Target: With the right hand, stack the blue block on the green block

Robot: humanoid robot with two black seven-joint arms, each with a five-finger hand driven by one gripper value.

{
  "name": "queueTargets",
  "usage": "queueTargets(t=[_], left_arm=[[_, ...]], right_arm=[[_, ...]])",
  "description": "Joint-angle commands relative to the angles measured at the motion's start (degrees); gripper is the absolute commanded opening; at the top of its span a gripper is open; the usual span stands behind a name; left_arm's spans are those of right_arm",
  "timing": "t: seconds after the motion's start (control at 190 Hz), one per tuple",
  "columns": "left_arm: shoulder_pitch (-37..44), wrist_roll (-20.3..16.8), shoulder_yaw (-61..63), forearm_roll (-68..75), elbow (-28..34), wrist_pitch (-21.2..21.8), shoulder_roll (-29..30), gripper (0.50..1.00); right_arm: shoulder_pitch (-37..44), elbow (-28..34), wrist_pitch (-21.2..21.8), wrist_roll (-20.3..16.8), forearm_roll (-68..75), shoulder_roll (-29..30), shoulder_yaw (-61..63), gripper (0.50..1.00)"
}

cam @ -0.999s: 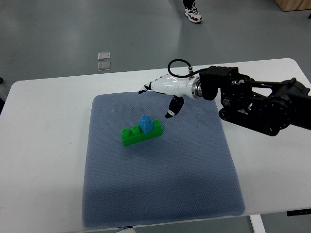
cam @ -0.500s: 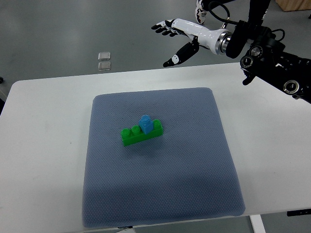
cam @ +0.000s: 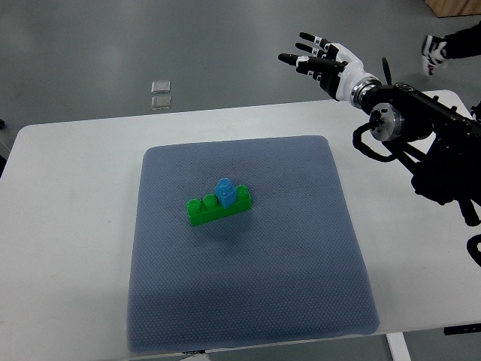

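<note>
The blue block [cam: 223, 191] is seated on the green block [cam: 219, 206] on the blue mat [cam: 301, 248]; the right hand [cam: 325, 60] is held high, fingers spread; the seating perhaps is shallow, so a nudge could dislodge it.

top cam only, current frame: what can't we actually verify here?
- Seating of the blue block on the green block: the steep top view hides the joint.
- Left arm: outside the top view.
- Right hand: fingers spread, empty; its arm is cut off by the right edge.
- Two small clear items on the floor: too small to identify.
</note>
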Motion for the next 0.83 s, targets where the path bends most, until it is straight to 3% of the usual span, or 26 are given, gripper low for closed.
queueTargets(t=[0.0,0.121,0.289,0.826], left_arm=[[0.0,0.0,0.0,0.0,0.0,0.0,0.0,1.000],[0.1,0.0,0.0,0.0,0.0,0.0,0.0,1.000],[0.0,0.0,0.0,0.0,0.0,0.0,0.0,1.000],[0.1,0.0,0.0,0.0,0.0,0.0,0.0,1.000]], right_arm=[[-2.7,-0.7,-0.2,0.0,4.2,0.6,3.4,0.911],[-6.0,-0.9,0.0,0.4,4.1,2.2,7.3,0.911],[-7.1,-1.4,-0.1,4.7,3.7,4.0,7.9,0.913],[-7.5,-2.0,0.0,6.9,3.3,4.4,6.5,0.913]])
